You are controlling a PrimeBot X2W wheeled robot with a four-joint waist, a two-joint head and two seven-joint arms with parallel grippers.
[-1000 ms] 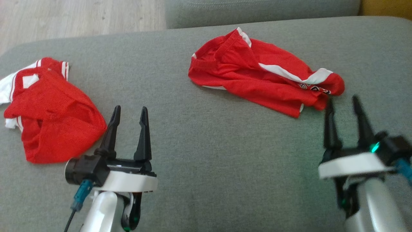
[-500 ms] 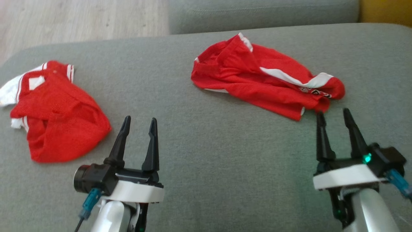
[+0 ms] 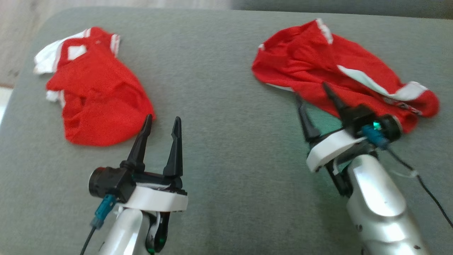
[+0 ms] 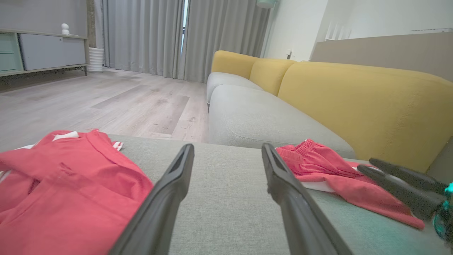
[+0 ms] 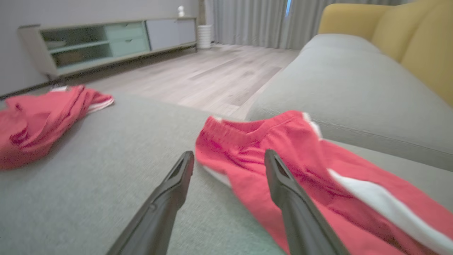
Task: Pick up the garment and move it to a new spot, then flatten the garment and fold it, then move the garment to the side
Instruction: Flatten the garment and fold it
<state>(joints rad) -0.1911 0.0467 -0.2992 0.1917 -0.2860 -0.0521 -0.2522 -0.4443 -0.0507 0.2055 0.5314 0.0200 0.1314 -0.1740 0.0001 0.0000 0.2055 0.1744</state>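
Observation:
Two red garments lie crumpled on the grey cushion [image 3: 226, 106]. The right-hand garment [image 3: 339, 71], red with a white side stripe and an elastic waistband, lies at the far right. My right gripper [image 3: 311, 91] is open and tilted left at its near edge, one finger over the cloth and the other over bare cushion. In the right wrist view the garment [image 5: 300, 166] lies just beyond my open right gripper [image 5: 229, 153]. The other red and white garment [image 3: 99, 95] lies at the left. My left gripper [image 3: 162, 117] stands open beside its near right corner, holding nothing.
The cushion's left edge drops to the wooden floor [image 4: 106, 102]. A grey sofa seat [image 4: 254, 120] with yellow backrests [image 4: 354, 102] stands beyond. A low cabinet [image 5: 106, 42] lines the far wall. In the left wrist view the right gripper [image 4: 368, 164] shows at the right.
The head camera has shifted, moving the whole picture right. My right gripper has moved from the garment's right end along to its near left edge and tilted. The left gripper stays put.

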